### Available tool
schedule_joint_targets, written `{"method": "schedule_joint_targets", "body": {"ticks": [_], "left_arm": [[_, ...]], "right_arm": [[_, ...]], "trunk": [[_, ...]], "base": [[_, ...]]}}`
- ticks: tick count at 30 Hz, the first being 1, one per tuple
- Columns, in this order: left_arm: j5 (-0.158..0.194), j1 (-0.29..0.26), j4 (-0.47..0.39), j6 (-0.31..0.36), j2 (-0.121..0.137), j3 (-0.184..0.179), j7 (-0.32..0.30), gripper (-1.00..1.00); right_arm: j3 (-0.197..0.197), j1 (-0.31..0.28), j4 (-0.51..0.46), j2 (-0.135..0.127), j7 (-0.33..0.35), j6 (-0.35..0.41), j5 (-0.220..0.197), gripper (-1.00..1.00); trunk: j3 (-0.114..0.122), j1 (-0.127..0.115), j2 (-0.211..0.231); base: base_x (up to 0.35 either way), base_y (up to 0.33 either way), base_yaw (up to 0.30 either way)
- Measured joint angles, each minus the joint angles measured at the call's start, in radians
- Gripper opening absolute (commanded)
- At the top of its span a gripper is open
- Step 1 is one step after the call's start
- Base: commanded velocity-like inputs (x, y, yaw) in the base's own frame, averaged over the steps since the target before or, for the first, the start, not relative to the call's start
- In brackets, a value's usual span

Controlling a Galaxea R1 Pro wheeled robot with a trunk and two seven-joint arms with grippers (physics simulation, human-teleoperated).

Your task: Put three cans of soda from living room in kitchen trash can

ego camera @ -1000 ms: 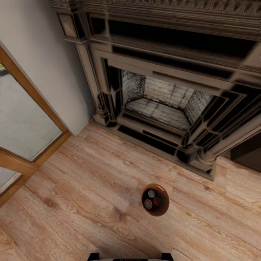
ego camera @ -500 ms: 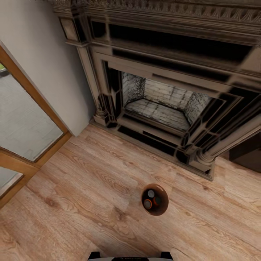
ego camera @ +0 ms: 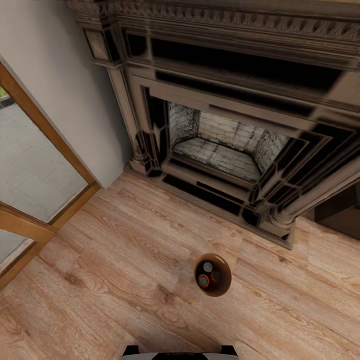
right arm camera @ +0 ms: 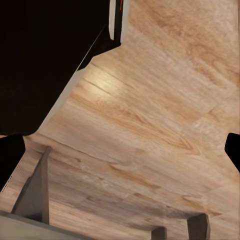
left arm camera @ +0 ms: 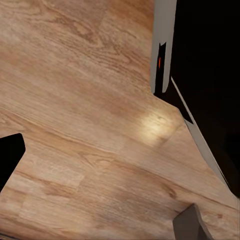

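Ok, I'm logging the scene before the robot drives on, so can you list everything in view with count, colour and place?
Trash can: one, brown inside, standing on the floor in front of the fireplace.
Soda cans: three silvery tops, at least two with orange rims, all inside the trash can.
Fireplace: one, dark wood surround with a pale brick firebox, against the far wall.
Glass door: one, wood-framed, at the head view's left.
Wall: pale grey, between the door and the fireplace.
Floor: light wood planks, underfoot throughout.
Robot base: dark with a pale rim, at the bottom edge of the head view.
Left fingers: dark, spread over bare floor.
Right fingers: dark, spread over bare floor.
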Motion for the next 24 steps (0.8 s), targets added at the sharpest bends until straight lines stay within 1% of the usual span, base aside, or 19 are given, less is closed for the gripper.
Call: {"method": "schedule_joint_targets", "body": {"ticks": [7, 21, 24], "left_arm": [[-0.001, 0.000, 0.000, 0.002, -0.010, -0.001, -0.002, 1.00], [-0.002, 0.000, 0.000, 0.008, -0.013, -0.002, -0.006, 1.00], [0.000, 0.000, -0.001, 0.008, -0.013, -0.002, -0.006, 1.00]], "right_arm": [[0.000, 0.001, -0.002, 0.001, 0.000, 0.000, -0.017, 1.00], [-0.001, 0.001, -0.002, 0.001, 0.000, 0.000, -0.026, 1.00], [-0.001, 0.001, -0.006, 0.001, 0.000, 0.000, -0.027, 1.00]], "trunk": [[0.022, -0.027, 0.049], [0.066, -0.081, 0.147], [0.066, -0.081, 0.147]], "base": [[0.000, 0.000, 0.000], [0.000, 0.000, 0.000], [0.000, 0.000, 0.000]]}}
